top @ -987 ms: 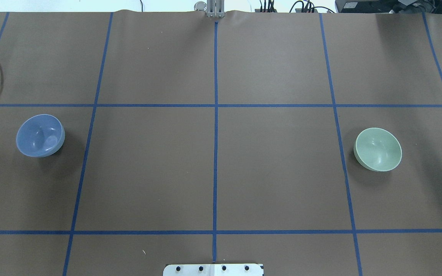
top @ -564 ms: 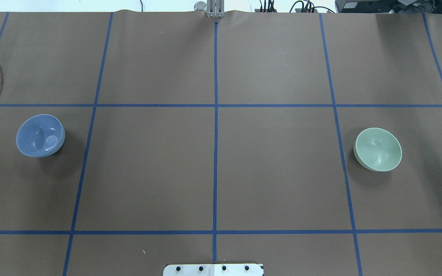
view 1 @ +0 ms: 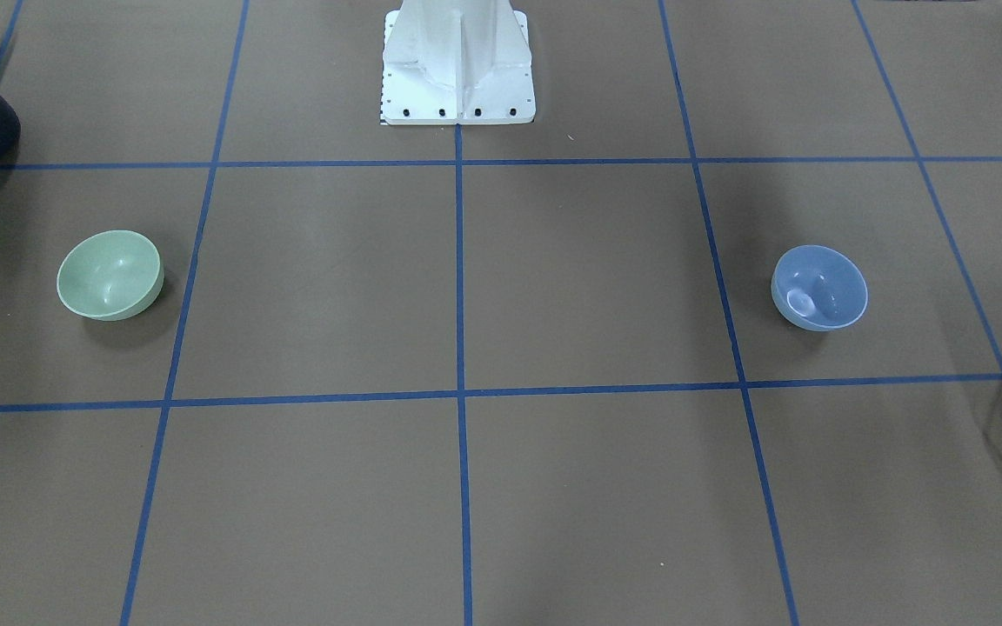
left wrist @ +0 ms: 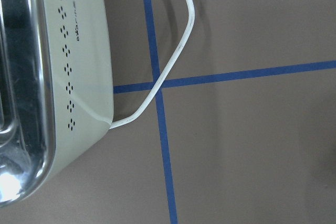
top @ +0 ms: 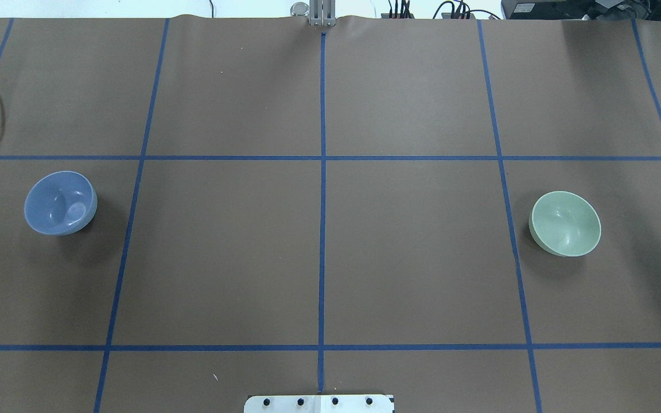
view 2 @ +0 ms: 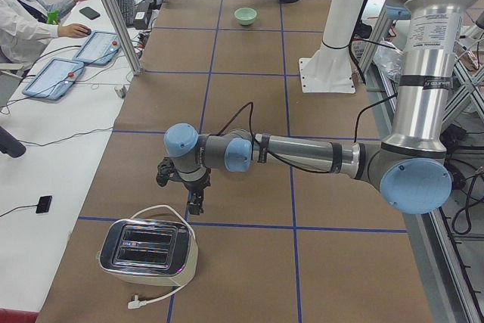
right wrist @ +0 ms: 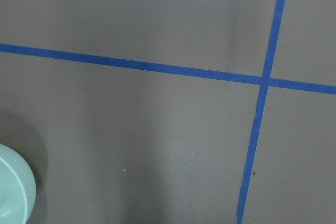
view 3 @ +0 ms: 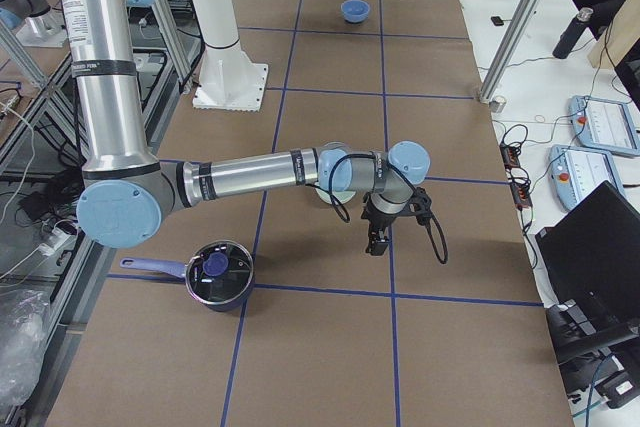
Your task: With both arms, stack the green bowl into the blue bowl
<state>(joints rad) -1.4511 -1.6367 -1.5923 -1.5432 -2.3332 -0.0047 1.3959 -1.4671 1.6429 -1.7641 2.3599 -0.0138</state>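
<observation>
Presently, no bowl is held and nothing is stacked: the task stands at its opening approach. In the overhead view the green bowl (top: 564,223) sits upright at 3 o'clock on the table (top: 319,252) and the blue bowl (top: 61,202) upright at 9 o'clock, well apart, neither touched. The right gripper (view 3: 377,242) hangs over the table just beside the green bowl; its wrist camera catches only a slice of that bowl's rim, at 8 o'clock in its frame. The left gripper (view 2: 195,203) hangs near the toaster (view 2: 147,251), whose cord (left wrist: 173,61) crosses its wrist camera's view; no bowl shows there. Both grippers appear in the side views alone, so whether their fingers are spread or pressed together cannot be told. Judgement: the next move calls for the right gripper to shift over the green bowl's rim and descend with one finger inside, one outside — the glossy wall may slip — while the left gripper turns from the toaster towards the blue bowl.
</observation>
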